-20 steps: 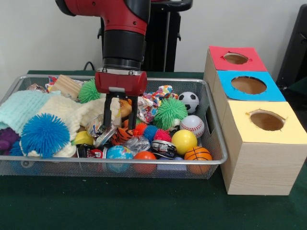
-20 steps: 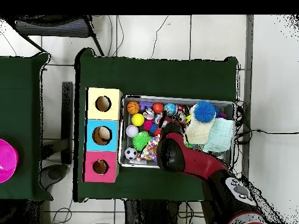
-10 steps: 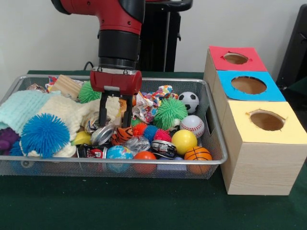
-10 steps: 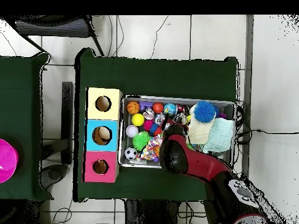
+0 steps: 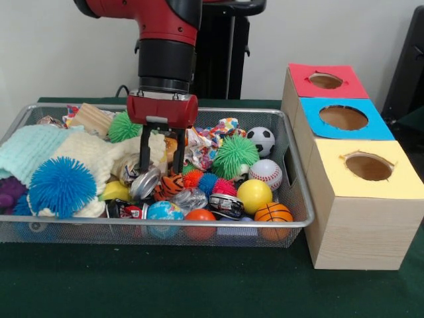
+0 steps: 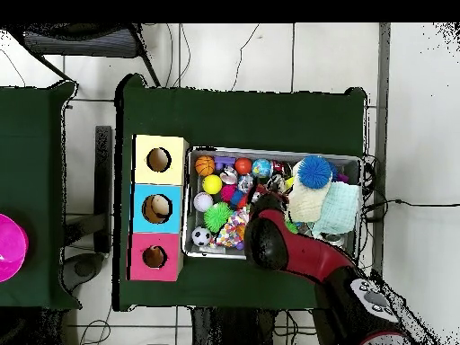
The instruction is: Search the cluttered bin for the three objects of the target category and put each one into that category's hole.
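The bin (image 5: 297, 173) is a silver wire-mesh tray full of toys; it also shows in the overhead view (image 6: 274, 151). My gripper (image 5: 161, 169) hangs open and empty over its middle. The fingertips stand just above a silver can lid (image 5: 144, 184) and a tiger-striped toy (image 5: 169, 187). The hole (image 5: 326, 81) is in the red top of the farthest box, well to the right of the gripper; it also shows in the overhead view (image 6: 154, 257). In the overhead view the arm (image 6: 269, 238) hides the gripper.
In the bin lie a green spiky ball (image 5: 233, 156), soccer ball (image 5: 260, 140), baseball (image 5: 265, 173), yellow ball (image 5: 254, 195), basketball (image 5: 273, 213), blue spiky ball (image 5: 61, 187) and cream cloth (image 5: 93, 156). Blue-topped (image 5: 343, 118) and yellow-topped (image 5: 368, 167) boxes stand beside the red one.
The gripper has shifted slightly to the left over the clutter and stays open and empty. The silver lid below it has shifted a little.
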Robot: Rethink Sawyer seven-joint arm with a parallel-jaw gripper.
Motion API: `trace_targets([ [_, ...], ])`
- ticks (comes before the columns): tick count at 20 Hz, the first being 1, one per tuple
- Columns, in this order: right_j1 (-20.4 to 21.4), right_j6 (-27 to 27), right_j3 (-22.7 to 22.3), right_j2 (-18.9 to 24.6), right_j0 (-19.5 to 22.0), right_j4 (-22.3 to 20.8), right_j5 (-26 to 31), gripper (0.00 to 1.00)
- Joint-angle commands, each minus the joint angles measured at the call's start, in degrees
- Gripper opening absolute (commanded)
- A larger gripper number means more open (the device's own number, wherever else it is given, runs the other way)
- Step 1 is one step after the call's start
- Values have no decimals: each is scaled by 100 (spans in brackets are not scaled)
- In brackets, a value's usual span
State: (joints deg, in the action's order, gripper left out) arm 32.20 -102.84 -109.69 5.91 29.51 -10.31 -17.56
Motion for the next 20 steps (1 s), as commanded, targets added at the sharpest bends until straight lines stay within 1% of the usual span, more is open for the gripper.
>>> trace_targets([
  [1, -21, -916, -405, 259, 38, -63, 573, 100],
  [8, 57, -915, -382, 322, -12, 20, 655, 100],
  [15, -106, -1014, -318, 539, 63, 42, 534, 100],
  [20, -83, -1072, -444, 433, -9, 162, 591, 100],
])
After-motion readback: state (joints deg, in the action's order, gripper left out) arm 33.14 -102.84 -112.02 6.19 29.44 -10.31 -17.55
